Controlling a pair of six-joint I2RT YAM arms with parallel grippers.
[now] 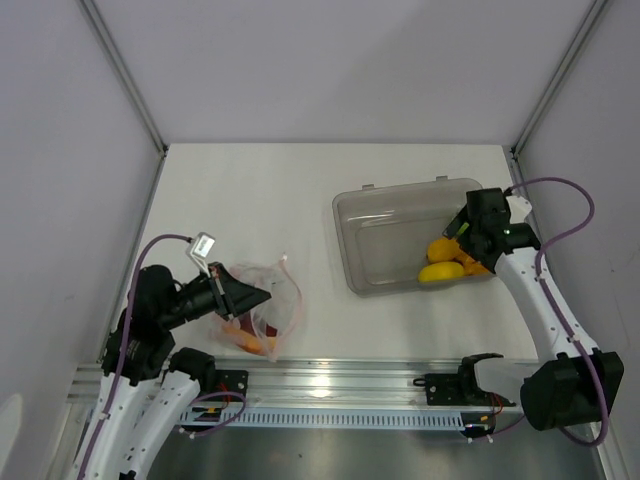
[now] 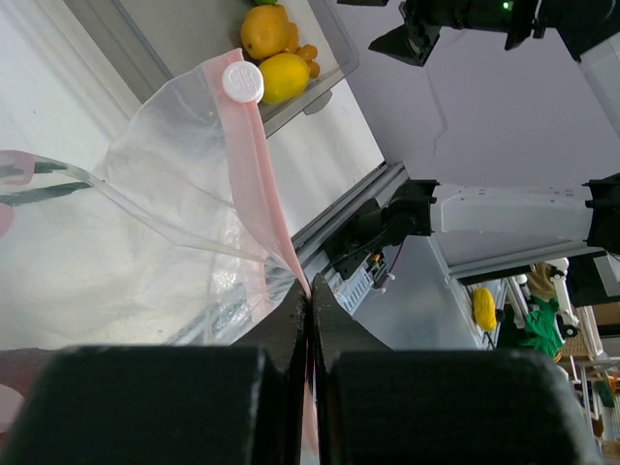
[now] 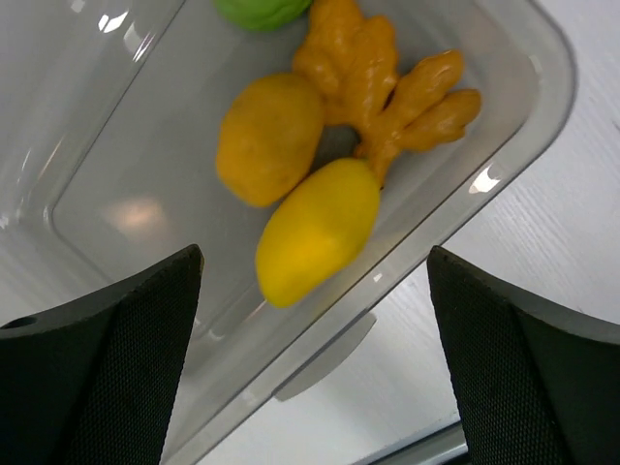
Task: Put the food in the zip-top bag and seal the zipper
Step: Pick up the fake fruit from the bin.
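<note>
The clear zip-top bag [image 1: 270,300] lies at the front left with orange and dark red food [image 1: 250,340] inside. My left gripper [image 1: 243,298] is shut on the bag's pinkish-red zipper strip [image 2: 260,184], which ends in a white slider [image 2: 242,81]. My right gripper [image 1: 462,232] is open above the grey bin [image 1: 380,215], jaws wide apart and empty. In the bin lie a yellow fruit [image 3: 318,229], an orange fruit [image 3: 269,138], an orange ginger-shaped piece [image 3: 387,92] and a green round fruit [image 3: 262,10]. The chili and scallion are not visible.
A metal rail [image 1: 330,385] with the arm bases runs along the near edge. The grey bin's rim [image 3: 407,242] lies below my right fingers. White walls enclose the table on three sides.
</note>
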